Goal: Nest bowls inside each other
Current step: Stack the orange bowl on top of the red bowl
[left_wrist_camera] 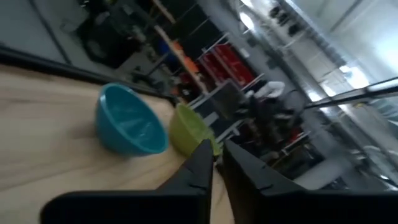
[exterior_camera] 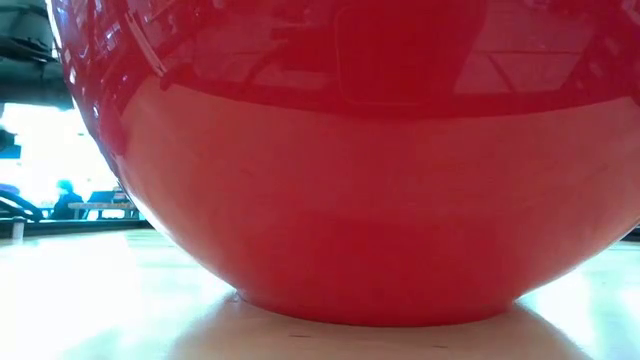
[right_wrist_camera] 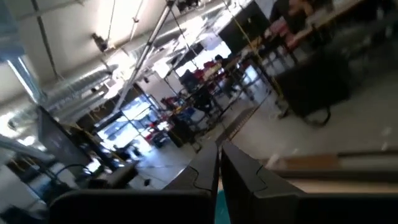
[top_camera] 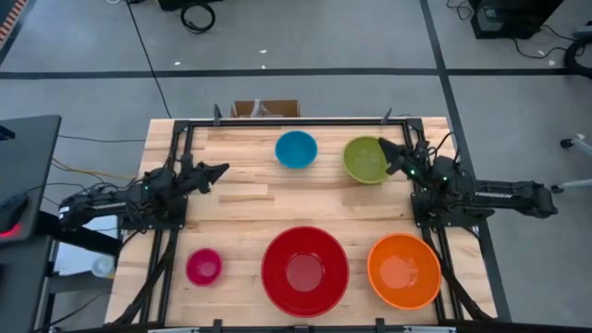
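Note:
Five bowls stand upright on their bases on the wooden table. The blue bowl and the green bowl are at the far side. The magenta bowl, the red bowl and the orange bowl stand along the near edge. The red bowl fills the low view. My left gripper hovers at the table's left, pointing level toward the blue bowl and the green bowl; its fingers stand a narrow gap apart. My right gripper is shut above the green bowl's right rim and holds nothing.
A black metal frame runs along the table's edges, and both arm bases sit on it. A cardboard box lies just beyond the far edge. Bare wood lies between the far and near bowls.

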